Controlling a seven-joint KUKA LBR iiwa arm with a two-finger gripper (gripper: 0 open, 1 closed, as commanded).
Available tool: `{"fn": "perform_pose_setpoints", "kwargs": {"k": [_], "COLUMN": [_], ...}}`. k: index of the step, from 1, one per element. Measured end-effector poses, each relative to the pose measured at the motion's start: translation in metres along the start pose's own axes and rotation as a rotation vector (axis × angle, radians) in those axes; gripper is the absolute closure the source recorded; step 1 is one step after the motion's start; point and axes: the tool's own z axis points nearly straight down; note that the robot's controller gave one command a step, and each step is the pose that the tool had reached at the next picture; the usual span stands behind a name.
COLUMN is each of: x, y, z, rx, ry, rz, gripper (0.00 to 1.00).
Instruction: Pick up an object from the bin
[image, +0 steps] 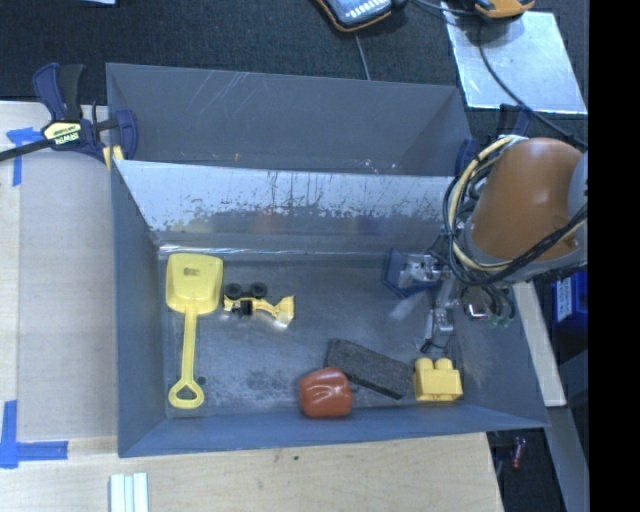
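- We see the orange cover (525, 195) of the wrist, with cables (468, 205) looped beside it, over the right part of the grey bin (300, 205)
- Below it the gripper (437, 343) points down toward the bin's near right corner
- We cannot tell whether the gripper is open or closed
- Its tip stands just above a yellow brick (437, 382) as we look at it, and we cannot tell whether the two touch
- The yellow brick lies on the floor of the bin close to the near wall, in the right corner
- Just to the brick's left a dark grey block (368, 366), flat and long, lies aslant on the floor
- A red rounded thing (325, 393) sits at the lower left end of that block, right against it and near the near wall
- Further left, about mid-floor, we see a small toy vehicle (258, 305) in yellow and black
- At the left side lies a yellow toy shovel (192, 310), its blade toward the far wall and its looped handle toward the near wall, well apart from the gripper
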Motion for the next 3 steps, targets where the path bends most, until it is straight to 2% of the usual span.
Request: {"fn": "perform_pose_setpoints", "kwargs": {"k": [1, 2, 3], "x": [-0.0086, -0.0129, -0.0063], "y": [0.0675, 0.0627, 0.0692], "z": [0.0477, 0.0504, 0.0533], "rx": [-0.002, 0.001, 0.003], "ry": [-0.002, -0.009, -0.010], "rz": [-0.017, -0.007, -0.026], "gripper": [0.00, 0.00, 0.00]}}
